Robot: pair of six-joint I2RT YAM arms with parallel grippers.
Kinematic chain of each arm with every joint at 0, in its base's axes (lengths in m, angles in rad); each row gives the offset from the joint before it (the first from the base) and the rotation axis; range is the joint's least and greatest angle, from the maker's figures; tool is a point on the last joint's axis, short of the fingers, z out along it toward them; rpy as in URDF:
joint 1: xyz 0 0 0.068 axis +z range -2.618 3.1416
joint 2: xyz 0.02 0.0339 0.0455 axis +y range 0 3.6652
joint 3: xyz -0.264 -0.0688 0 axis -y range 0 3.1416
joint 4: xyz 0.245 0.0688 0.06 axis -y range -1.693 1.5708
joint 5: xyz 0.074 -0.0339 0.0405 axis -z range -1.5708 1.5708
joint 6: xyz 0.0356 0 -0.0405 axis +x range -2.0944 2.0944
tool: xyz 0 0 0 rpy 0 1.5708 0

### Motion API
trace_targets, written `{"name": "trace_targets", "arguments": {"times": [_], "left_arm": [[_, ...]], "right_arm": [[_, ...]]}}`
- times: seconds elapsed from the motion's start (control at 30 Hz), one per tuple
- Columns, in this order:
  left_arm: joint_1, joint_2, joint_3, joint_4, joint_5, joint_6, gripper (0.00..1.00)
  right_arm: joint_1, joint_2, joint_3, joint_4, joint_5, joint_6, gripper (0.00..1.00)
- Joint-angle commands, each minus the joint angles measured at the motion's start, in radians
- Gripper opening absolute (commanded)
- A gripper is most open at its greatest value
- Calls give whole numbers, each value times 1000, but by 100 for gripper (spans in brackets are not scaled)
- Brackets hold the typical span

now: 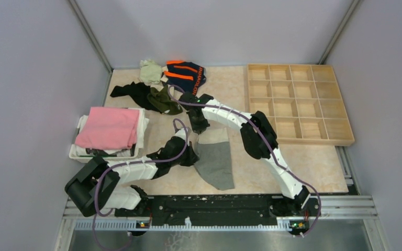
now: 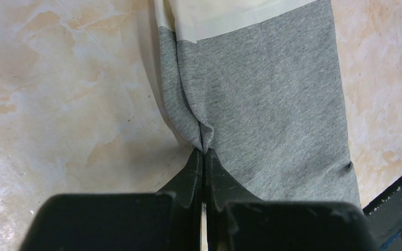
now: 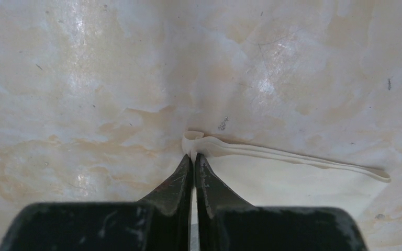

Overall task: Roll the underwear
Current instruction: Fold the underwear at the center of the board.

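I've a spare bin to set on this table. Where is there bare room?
Best patch: bare table between the front rim of the wooden tray, the right arm and the near edge. A smaller strip lies between the navy underwear and the tray. Crowded: the centre, where the grey underwear is held, and the left, by the pink cloth.
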Motion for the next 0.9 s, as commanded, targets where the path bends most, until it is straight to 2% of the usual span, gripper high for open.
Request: {"name": "trace_targets", "arguments": {"times": [0.0, 0.13, 0.4, 0.6, 0.7, 0.87], "left_arm": [[-5, -3, 17, -86, -44, 19, 0], [-5, -51, 71, -222, -118, 10, 0], [-6, -120, 208, -443, -243, 85, 0], [-7, -98, 292, -497, -285, 207, 0], [-16, -82, 327, -511, -298, 264, 0], [-85, -59, 354, -493, -299, 351, 0]], "right_arm": [[13, -7, -12, 73, -10, 16, 0], [-4, -89, -71, 149, -23, 41, 0], [-78, -305, -327, 399, -138, 133, 0], [-130, -437, -519, 575, -220, 203, 0], [-148, -472, -566, 604, -222, 207, 0], [-182, -528, -666, 667, -236, 208, 0]]}}
